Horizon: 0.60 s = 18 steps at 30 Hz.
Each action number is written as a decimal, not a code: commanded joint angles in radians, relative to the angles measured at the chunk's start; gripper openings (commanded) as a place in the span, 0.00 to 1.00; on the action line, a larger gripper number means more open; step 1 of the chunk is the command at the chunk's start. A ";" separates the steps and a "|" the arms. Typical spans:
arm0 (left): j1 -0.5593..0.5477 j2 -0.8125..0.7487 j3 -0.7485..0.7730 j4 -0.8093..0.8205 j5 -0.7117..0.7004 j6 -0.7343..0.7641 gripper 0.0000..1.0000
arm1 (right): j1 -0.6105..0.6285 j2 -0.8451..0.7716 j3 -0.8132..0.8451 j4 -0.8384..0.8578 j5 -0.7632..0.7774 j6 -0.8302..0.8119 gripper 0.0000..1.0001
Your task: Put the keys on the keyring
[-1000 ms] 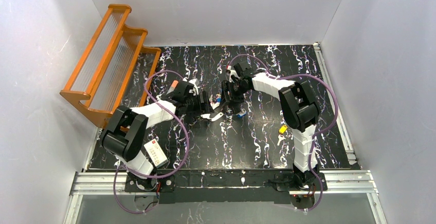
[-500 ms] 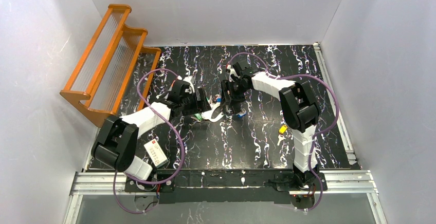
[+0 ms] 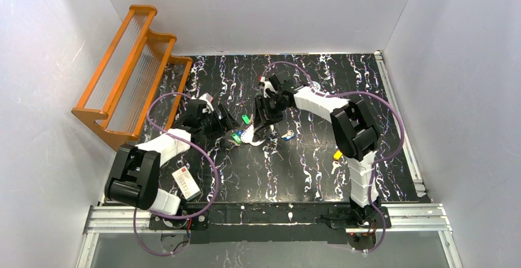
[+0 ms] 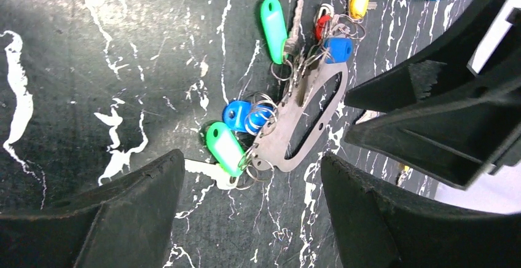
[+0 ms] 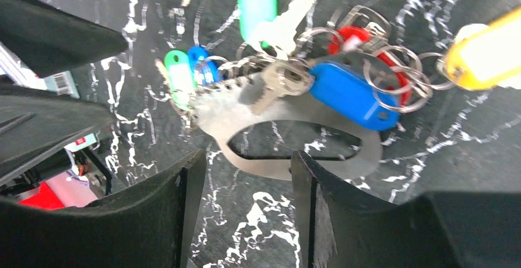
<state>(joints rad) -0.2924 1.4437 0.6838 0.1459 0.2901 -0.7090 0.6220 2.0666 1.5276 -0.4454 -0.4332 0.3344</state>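
The left gripper [image 4: 252, 162] hangs released, its 2 fingers spread wide to frame the keyring [image 4: 299, 119], likely lining up a grab. The ring lies flat near the middle of the table [image 3: 295, 176], with 6 tagged keys [image 4: 273, 22] bunched against it: 2 green, 2 blue, 1 red, 1 yellow. The right gripper [image 5: 249, 156], also unclenched, moves above the ring. 1 more yellow key [image 3: 337, 155] lies toward the right edge.
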 commanded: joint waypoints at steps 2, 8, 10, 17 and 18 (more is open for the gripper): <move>0.044 -0.052 -0.050 0.052 0.068 -0.055 0.79 | 0.041 -0.012 0.089 0.031 -0.043 0.031 0.59; 0.056 -0.109 -0.038 -0.059 0.009 0.016 0.79 | 0.083 0.049 0.171 0.006 -0.039 0.059 0.50; 0.057 -0.128 -0.032 -0.084 -0.004 0.033 0.79 | 0.093 0.060 0.190 0.003 -0.035 0.068 0.48; 0.056 -0.162 -0.005 -0.193 -0.066 0.095 0.79 | 0.120 0.116 0.272 -0.046 0.006 0.077 0.42; 0.056 -0.165 0.001 -0.210 -0.079 0.107 0.79 | 0.122 0.124 0.283 -0.060 0.022 0.080 0.41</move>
<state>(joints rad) -0.2413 1.3113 0.6395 0.0498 0.2684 -0.6659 0.7345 2.1620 1.7317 -0.4561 -0.4473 0.3973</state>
